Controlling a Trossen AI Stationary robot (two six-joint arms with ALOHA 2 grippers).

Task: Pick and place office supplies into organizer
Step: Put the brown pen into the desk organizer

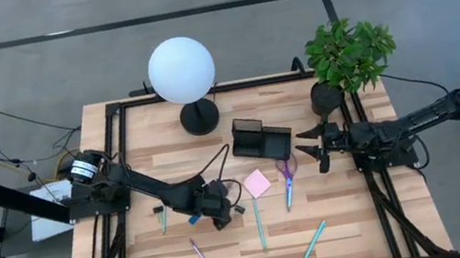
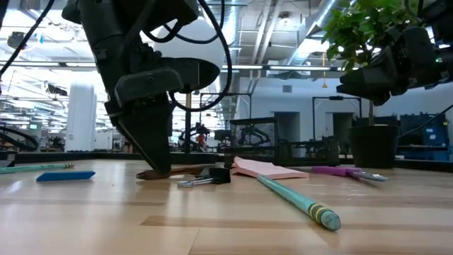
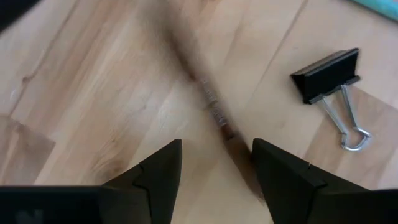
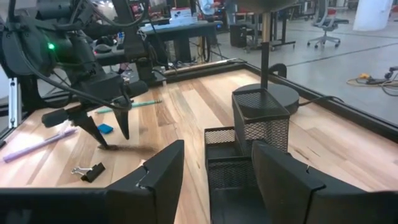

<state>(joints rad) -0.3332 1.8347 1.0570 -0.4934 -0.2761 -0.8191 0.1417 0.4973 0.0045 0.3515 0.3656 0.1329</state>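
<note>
Reaching down to the table, left gripper (image 1: 221,206) fingers parted astride a brown pencil (image 3: 214,112) beside the clip (image 3: 328,76), not yet clamped, right gripper (image 1: 318,146) open, empty, hovering beside the organizer (image 1: 261,138).

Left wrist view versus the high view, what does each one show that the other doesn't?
Only the left wrist view shows the brown pencil lying between the left gripper's open fingers, and the binder clip's wire handles. Only the high view shows the organizer, scissors, sticky-note pad and the right gripper beside the organizer. Both show the wooden table.
</note>
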